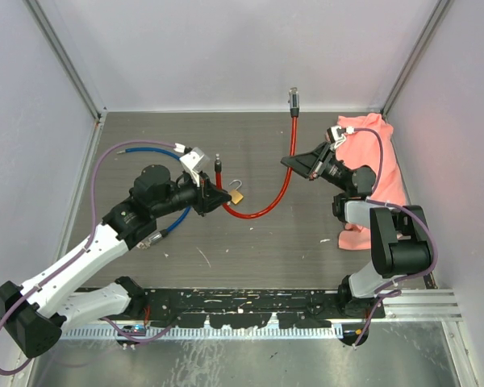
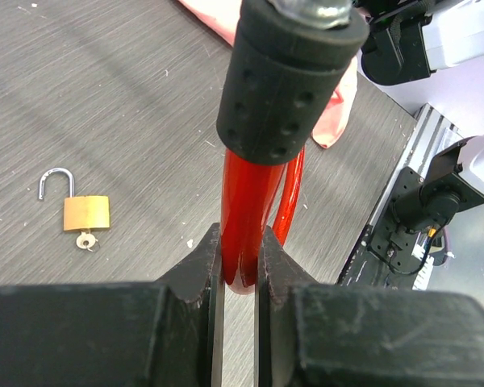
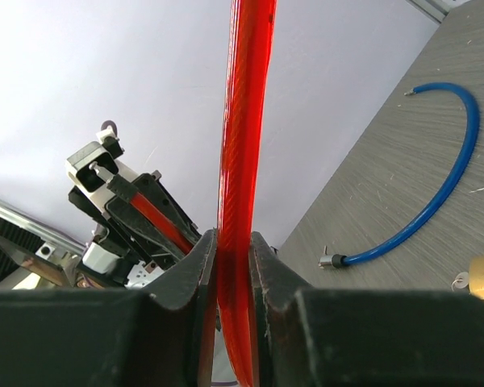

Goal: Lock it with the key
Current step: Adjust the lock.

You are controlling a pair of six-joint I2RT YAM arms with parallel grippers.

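My left pincer (image 2: 240,250) pinched the red cable (image 2: 246,193) just below its black end cap (image 2: 290,81), near the middle of the table (image 1: 250,258). My right pincer (image 3: 232,250) was clamped onto the same cable farther along, toward the right edge. The brass padlock (image 2: 86,213) lay flat near my left pincer, shackle swung open, the key (image 2: 85,240) in its base. A blue cable (image 3: 444,193) lay toward the left edge, a pink cloth (image 1: 379,161) in the far right corner.
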